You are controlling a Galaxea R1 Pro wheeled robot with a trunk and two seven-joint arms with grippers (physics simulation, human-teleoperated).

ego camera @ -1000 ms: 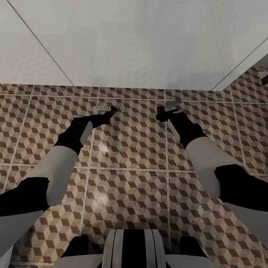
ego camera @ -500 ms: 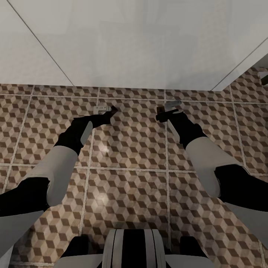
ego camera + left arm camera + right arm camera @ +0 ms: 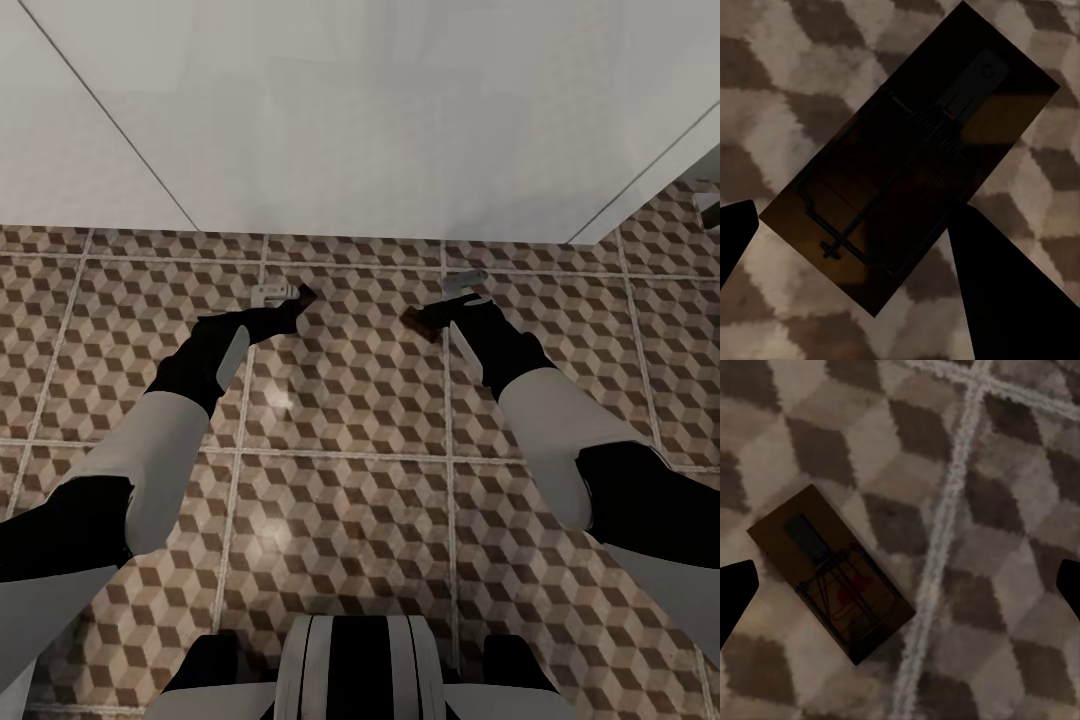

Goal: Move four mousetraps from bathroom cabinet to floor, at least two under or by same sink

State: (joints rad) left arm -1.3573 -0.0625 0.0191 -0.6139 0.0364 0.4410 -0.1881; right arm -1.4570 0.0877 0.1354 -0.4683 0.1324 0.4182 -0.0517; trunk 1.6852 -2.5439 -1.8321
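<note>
Head view: both grippers, left (image 3: pixel 296 300) and right (image 3: pixel 447 308), sit low over the floor (image 3: pixel 350 400). Left wrist: a trap (image 3: pixel 911 161) between parted fingers; whether gripped, you cannot tell, so open wider before lifting. Right wrist: fingers wide apart, holding nothing, the other trap (image 3: pixel 831 572) flat on the tiles; lift straight up.

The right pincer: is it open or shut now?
Open. In the right wrist view its fingertips stand far apart at both edges, and the mousetrap lies free on the bathroom floor between them.

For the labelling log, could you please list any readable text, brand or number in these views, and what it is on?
None: no words, numbers or signs anywhere.
Left mousetrap: bare wood and wire, no print.
Right mousetrap: a small red mark, too blurred to read.
Floor: cube pattern only.
</note>
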